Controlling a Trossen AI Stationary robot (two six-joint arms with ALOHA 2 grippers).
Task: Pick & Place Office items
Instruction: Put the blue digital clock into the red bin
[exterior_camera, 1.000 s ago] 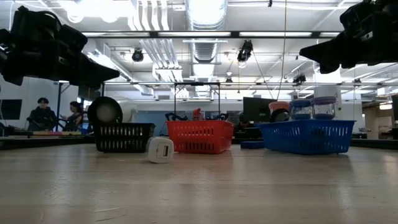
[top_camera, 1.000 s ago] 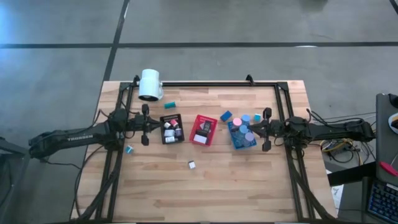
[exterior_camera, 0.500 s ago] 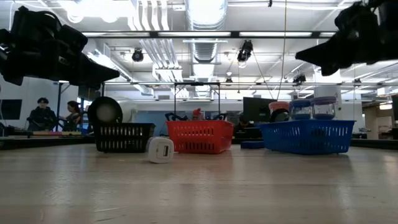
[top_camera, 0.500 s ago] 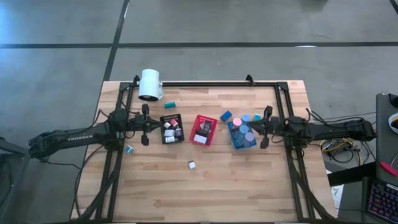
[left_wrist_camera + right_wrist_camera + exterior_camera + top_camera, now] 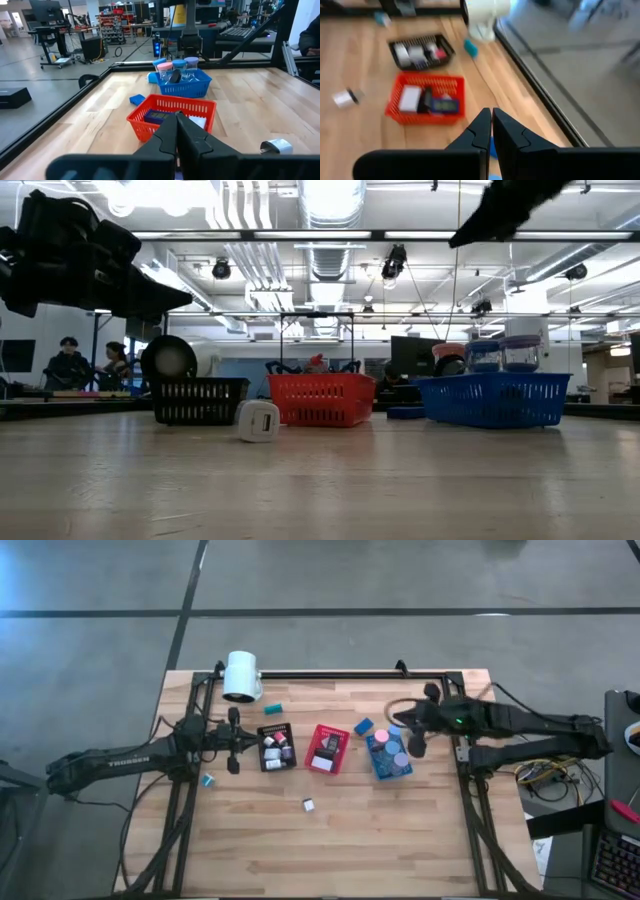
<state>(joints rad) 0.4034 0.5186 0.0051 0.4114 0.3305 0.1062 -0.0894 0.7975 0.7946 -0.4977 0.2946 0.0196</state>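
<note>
High view: three small rectangular mesh trays sit in a row mid-table: black tray [image 5: 276,748], red tray [image 5: 327,749], blue tray [image 5: 388,756]. Left gripper [image 5: 235,741] hangs just beside the black tray's outer side, jaws together, holding nothing. Right gripper [image 5: 415,737] is over the blue tray's far corner, jaws together, empty.

Office items: white and grey blocks in the black tray; pink and blue round caps [image 5: 390,745] in the blue tray; one white cube [image 5: 309,804] loose on open wood nearer the front edge; teal bit [image 5: 208,780] by the left frame rail; teal block [image 5: 271,707] near the big white cylinder [image 5: 241,676] at the far edge. Front half of the wooden table [image 5: 330,850] is otherwise open.
</note>
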